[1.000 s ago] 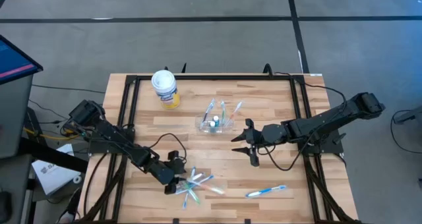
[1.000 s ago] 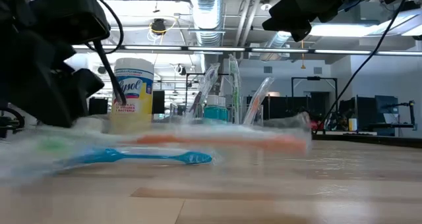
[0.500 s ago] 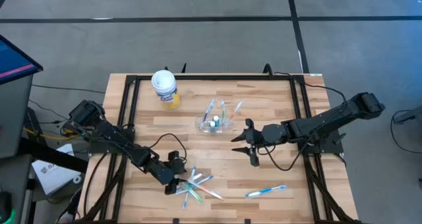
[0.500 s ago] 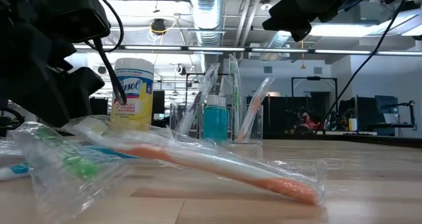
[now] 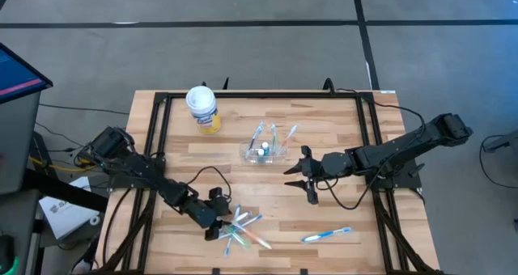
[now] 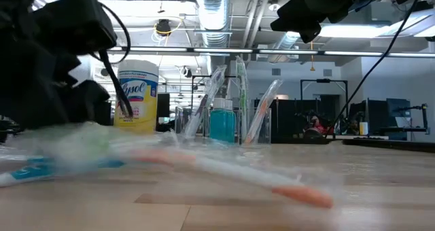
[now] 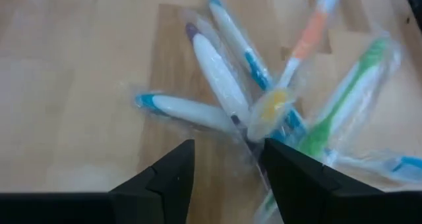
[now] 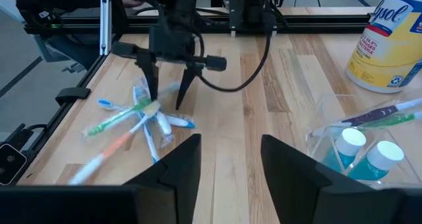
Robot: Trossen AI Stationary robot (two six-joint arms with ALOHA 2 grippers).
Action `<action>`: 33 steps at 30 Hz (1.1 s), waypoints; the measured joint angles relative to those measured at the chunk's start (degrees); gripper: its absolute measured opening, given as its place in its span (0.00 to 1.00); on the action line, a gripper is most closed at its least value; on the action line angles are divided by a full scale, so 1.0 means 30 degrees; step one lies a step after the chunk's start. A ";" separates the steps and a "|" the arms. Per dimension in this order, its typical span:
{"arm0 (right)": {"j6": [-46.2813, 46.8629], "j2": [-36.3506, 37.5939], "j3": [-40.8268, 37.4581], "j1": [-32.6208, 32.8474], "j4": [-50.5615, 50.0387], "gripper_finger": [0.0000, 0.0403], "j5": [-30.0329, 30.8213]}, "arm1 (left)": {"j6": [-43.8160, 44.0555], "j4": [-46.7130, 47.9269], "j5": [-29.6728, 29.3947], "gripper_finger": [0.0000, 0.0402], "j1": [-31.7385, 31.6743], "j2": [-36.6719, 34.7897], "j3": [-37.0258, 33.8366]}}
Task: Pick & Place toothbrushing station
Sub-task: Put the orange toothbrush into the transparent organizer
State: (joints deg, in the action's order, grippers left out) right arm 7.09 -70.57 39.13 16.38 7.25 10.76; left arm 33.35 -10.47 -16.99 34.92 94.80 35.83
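Wooden slats of the table (image 5: pixel 267 190) fill the middle of the high view, framed by a black rail, with grey floor all around. In the upper middle of the tabletop stands the clear plastic cup (image 5: pixel 265 151), already holding a few wrapped toothbrushes upright and two teal tubes, so it reads as the collecting point of the station. Up and to the left of it sits the white tub with a yellow label (image 5: pixel 202 108), well apart from the work.

Low in the frame, left of centre, lies the heap of toothbrushes (image 5: pixel 240 230), fanned out and crossing one another in their clear wrappers. The left gripper (image 5: pixel 217 222) is right at the heap's left edge; in the left wrist view its fingers stand apart with nothing between them, straddling the spot where several handles cross, a white-handled brush (image 7: pixel 217 76) among them. That pose suits picking one out, but the tangle makes a clean single grasp doubtful. Blur on the wrappers in the low view suggests the heap is being disturbed.

One more toothbrush, the lone blue brush (image 5: pixel 326 235), lies by itself at the lower right of the table, near neither gripper.

At centre right, the right gripper (image 5: pixel 306 179) hangs between cup and lone brush, fingers spread and empty, apparently waiting clear of the left arm's reach.
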 joint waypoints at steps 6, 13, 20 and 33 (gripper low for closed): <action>-0.0007 0.0000 0.0000 0.0000 0.0000 0.36 0.0000 | -0.0016 -0.0576 0.0272 0.42 0.0000 0.0002 -0.0005; -0.0007 0.0000 0.0000 -0.0003 0.0000 0.35 0.0003 | -0.0023 -0.0877 0.0260 0.36 0.0000 -0.0231 -0.0005; -0.0014 0.0000 0.0000 0.0000 -0.0051 0.34 0.0007 | -0.0663 -0.1005 0.0217 0.25 0.0000 -0.0194 -0.0005; -0.0007 0.0000 0.0000 0.0000 -0.0044 0.33 0.0004 | -0.1488 -0.1352 0.0140 0.00 0.0000 -0.0216 -0.0005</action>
State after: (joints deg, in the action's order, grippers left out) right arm 7.07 -70.57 39.13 16.38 7.11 10.78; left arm 28.88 -14.53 -16.56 34.92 94.15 35.81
